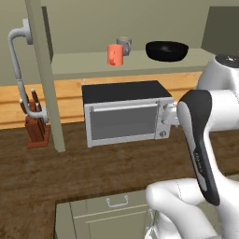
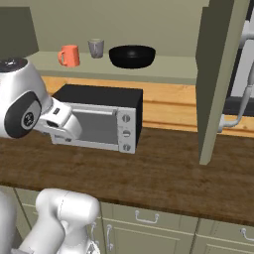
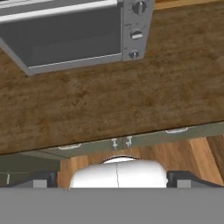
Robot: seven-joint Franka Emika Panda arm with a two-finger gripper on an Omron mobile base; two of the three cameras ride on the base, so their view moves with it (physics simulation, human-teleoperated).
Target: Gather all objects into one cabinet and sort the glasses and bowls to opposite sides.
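Gripper (image 3: 112, 179) open, fingers spread wide apart, holding nothing, aimed down at the wooden counter (image 3: 109, 105) in front of the toaster oven (image 1: 123, 116). On the open cabinet (image 1: 44, 70) shelf: orange-red mug (image 1: 115, 55) at left, grey mug (image 1: 124, 45) just behind and beside it, black bowl (image 1: 166, 51) apart to the right. Knife block (image 1: 36, 126) stands on the counter near the cabinet door.

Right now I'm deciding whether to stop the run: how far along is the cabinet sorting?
Nearly done, by the look of it. Done: the orange mug and grey mug stand at one end of the open cabinet's shelf, the black bowl at the other. In hand: nothing, the jaws stand open over the counter. Left: the cream cup isn't on that shelf.
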